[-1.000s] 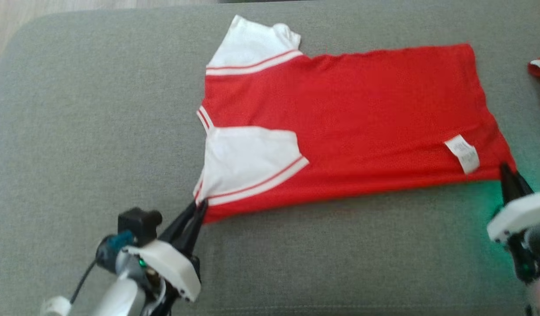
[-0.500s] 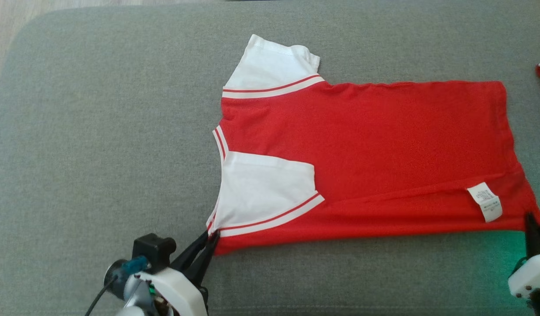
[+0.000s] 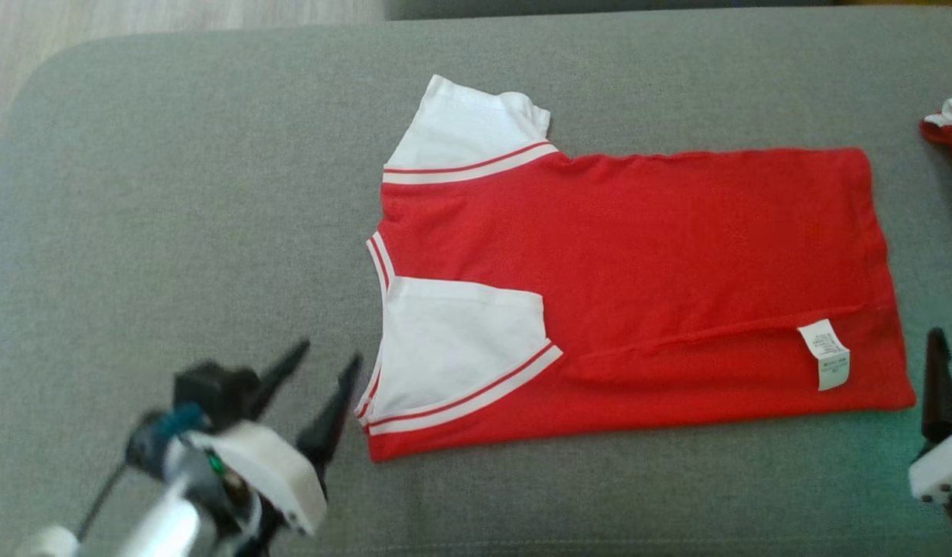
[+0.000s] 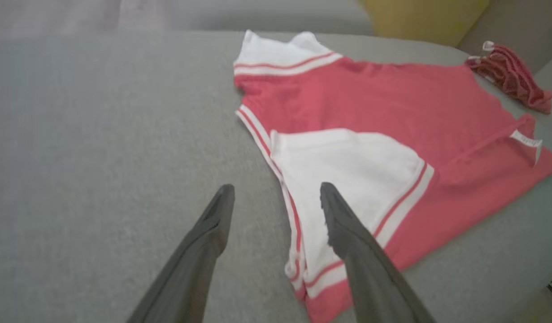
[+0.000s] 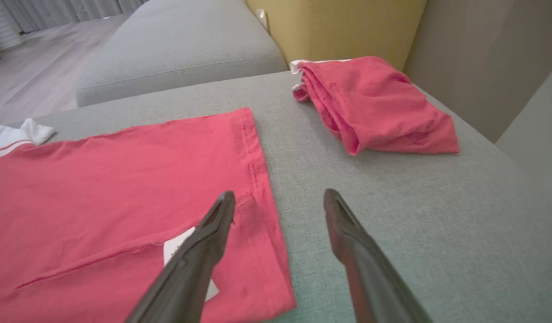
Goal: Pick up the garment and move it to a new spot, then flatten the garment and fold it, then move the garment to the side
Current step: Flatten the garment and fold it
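Shirt (image 3: 638,286): flat, long axis left-right, between hands. Left hand (image 3: 329,352), right hand (image 5: 279,194): wide open, empty, beside near corners.

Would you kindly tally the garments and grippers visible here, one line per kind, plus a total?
Garments: 2 (the red-and-white shirt lying flat, the bundled red garment beside it)
Grippers: 2 (left gripper, right gripper, both open)
Total: 4
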### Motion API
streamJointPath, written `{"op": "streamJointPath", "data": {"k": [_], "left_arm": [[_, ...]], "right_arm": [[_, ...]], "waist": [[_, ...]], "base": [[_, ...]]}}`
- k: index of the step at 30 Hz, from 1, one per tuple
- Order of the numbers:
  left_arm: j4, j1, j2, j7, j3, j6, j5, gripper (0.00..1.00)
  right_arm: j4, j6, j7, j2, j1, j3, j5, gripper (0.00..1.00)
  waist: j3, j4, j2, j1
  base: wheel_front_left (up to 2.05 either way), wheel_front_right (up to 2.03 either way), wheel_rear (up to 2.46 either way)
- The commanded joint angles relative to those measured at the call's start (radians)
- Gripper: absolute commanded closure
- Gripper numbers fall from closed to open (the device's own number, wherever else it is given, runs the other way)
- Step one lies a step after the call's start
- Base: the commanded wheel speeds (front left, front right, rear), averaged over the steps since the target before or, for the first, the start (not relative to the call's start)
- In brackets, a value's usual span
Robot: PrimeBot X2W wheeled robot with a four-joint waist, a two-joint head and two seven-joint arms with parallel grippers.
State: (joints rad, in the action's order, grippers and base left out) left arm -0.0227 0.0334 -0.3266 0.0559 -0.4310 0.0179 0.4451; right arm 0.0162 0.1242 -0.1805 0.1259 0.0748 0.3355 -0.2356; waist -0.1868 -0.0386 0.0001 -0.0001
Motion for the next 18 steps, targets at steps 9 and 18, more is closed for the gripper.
{"op": "streamJointPath", "data": {"k": [9, 18], "left_arm": [[0.041, 0.439, -0.101, 0.134, 0.049, 0.080, -0.006, 0.00], [-0.251, 0.896, -0.101, 0.261, -0.102, 0.112, 0.181, 0.00]], "right_arm": [[-0.068, 0.007, 0.023, -0.016, -0.081, -0.091, 0.054, 0.00], [-0.063, 0.007, 0.088, -0.020, -0.196, -0.181, 0.058, 0.00]], "waist": [[-0.100, 0.034, -0.0001, 0.0001], [-0.248, 0.110, -0.0001, 0.0001]], "base": [[0.00, 0.00, 0.00], [0.00, 0.00, 0.00]]}}
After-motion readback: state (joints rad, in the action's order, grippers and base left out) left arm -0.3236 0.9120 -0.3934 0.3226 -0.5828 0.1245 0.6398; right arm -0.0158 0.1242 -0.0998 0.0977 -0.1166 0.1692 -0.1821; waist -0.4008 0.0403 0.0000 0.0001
